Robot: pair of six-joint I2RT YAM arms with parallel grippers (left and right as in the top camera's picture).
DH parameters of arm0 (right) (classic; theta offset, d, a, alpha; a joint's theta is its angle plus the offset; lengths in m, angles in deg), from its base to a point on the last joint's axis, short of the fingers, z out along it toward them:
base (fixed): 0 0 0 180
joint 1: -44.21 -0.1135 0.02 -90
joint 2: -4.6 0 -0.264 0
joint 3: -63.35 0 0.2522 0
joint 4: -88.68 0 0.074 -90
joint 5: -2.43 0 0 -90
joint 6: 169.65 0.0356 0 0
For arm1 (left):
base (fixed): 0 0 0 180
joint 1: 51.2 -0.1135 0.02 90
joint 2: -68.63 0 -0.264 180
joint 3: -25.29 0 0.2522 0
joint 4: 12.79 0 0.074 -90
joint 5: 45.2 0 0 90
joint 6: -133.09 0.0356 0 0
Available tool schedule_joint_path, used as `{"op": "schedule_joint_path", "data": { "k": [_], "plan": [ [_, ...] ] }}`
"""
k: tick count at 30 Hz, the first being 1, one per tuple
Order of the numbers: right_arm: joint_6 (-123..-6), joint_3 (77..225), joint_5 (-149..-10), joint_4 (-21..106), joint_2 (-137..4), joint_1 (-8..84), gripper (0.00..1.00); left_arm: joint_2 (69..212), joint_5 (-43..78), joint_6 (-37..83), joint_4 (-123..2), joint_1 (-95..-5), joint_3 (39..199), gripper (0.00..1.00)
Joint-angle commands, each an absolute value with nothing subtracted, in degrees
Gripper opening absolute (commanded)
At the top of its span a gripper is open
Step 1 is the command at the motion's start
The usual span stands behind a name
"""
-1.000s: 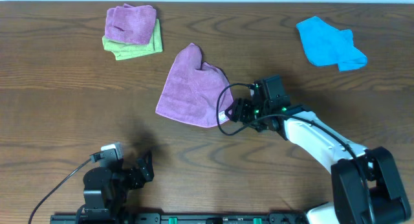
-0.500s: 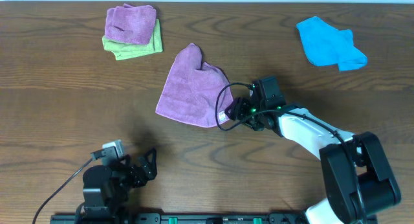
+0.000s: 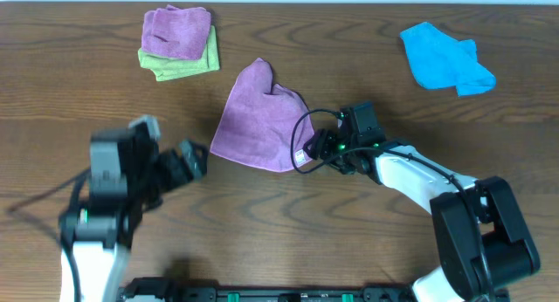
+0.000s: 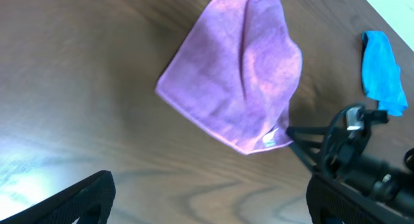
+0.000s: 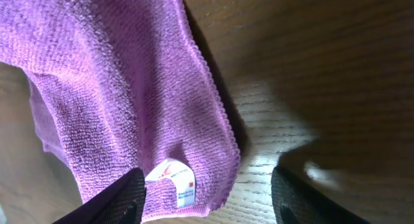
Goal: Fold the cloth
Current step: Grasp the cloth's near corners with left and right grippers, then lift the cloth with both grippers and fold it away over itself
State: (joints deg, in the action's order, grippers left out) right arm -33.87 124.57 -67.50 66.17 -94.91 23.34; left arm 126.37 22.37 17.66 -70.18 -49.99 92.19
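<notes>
The lilac-purple cloth [image 3: 260,117] lies crumpled and partly doubled over on the table's middle; its white tag [image 3: 299,156] is at the near right corner. My right gripper [image 3: 312,150] is open, low over that corner, its fingers either side of the tag [image 5: 173,182] in the right wrist view, where the cloth [image 5: 103,75] fills the left. My left gripper [image 3: 194,157] is open and empty, just left of the cloth's near left corner. The left wrist view shows the cloth [image 4: 236,75] ahead of the spread fingers [image 4: 207,204].
A folded purple square [image 3: 177,30] sits on a green cloth [image 3: 186,63] at the back left. A bright blue cloth [image 3: 445,59] lies at the back right and shows in the left wrist view [image 4: 381,68]. The right arm [image 4: 362,166] reaches in from the right.
My left arm has lifted from the table's front edge and moved forward to the cloth's near left corner. My right gripper has dipped slightly at the tag corner.
</notes>
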Motion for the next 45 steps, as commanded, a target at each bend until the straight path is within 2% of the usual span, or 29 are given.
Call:
{"op": "schedule_joint_path", "data": {
  "k": [1, 10, 16, 23, 31, 32, 35, 39, 45],
  "plan": [
    [-32.25, 124.22, -69.42, 65.99, -95.93, 23.45, 0.63, 133.93, 18.00, 18.82, -70.58, -50.03, 96.61, 0.96],
    [-29.76, 124.22, -69.33, 67.09, -98.14, 23.10, 0.61, 148.03, 17.95, 10.01, -69.88, -50.03, 96.67, 0.96],
    [-27.75, 124.22, -68.68, 69.10, -99.63, 22.69, 0.61, 153.73, 18.19, 9.18, -69.62, -50.03, 96.65, 0.95],
    [-27.60, 124.22, -68.70, 69.05, -99.69, 22.60, 0.59, 157.14, 18.17, 9.18, -68.11, -50.03, 96.65, 0.96],
    [-27.14, 124.22, -68.77, 68.75, -102.25, 20.53, 0.52, 157.40, 18.17, 8.13, -64.55, -50.03, 96.65, 0.96],
    [-27.11, 124.22, -68.72, 68.75, -102.47, 20.37, 0.50, 157.43, 18.19, 8.13, -64.30, -50.03, 96.65, 0.95],
    [-27.16, 124.22, -68.90, 68.73, -103.26, 20.22, 0.36, 157.43, 18.39, 8.13, -63.76, -50.03, 96.65, 0.95],
    [-27.42, 124.25, -69.57, 68.73, -103.30, 20.28, 0.02, 157.43, 19.85, 8.15, -62.62, -50.03, 96.54, 0.95],
    [-27.62, 124.25, -69.33, 68.73, -103.17, 20.66, 0.01, 157.47, 21.45, 8.22, -59.39, -50.03, 96.02, 0.95]
  ]
}}
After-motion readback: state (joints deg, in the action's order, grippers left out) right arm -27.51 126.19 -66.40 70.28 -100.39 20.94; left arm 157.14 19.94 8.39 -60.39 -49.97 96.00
